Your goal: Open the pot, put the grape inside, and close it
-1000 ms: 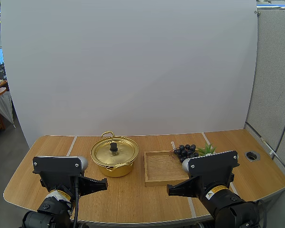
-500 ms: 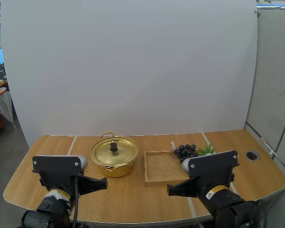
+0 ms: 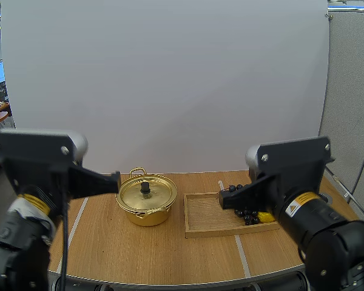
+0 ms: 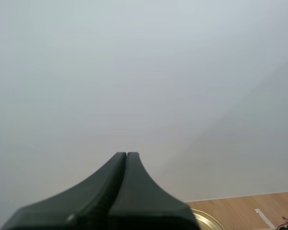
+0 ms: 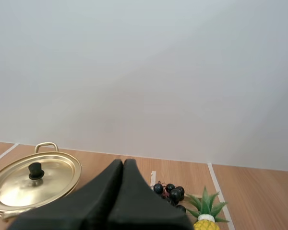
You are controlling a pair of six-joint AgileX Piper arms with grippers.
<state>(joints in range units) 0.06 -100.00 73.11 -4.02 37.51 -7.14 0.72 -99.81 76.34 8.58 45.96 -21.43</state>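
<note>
left gripper [image 4: 126, 155]: fingers pressed together into one dark wedge, gripping nothing. it is held above the table [image 3: 170, 254], on the left, aimed level at the white wall.
right gripper [image 5: 123, 162]: likewise closed with nothing in it, held over the right end of the wooden tray [image 3: 206, 217].
pot [image 3: 147, 205]: gold, on the table just left of the tray, lid [image 5: 19, 184] seated, black knob [image 3: 145, 188] upright at its centre.
grapes [image 5: 170, 190]: dark bunch at the tray's right end, beside a small toy pineapple [image 5: 206, 219]. they lie on the tray.
handling, lid: thin metal, probably light and slick; the knob looks the one sound place to pinch.
handling, grapes: likely light, lumpy, easily crushed, so a gentle grip across the bunch's middle seems safest.
stage: pot not yet opened.
</note>
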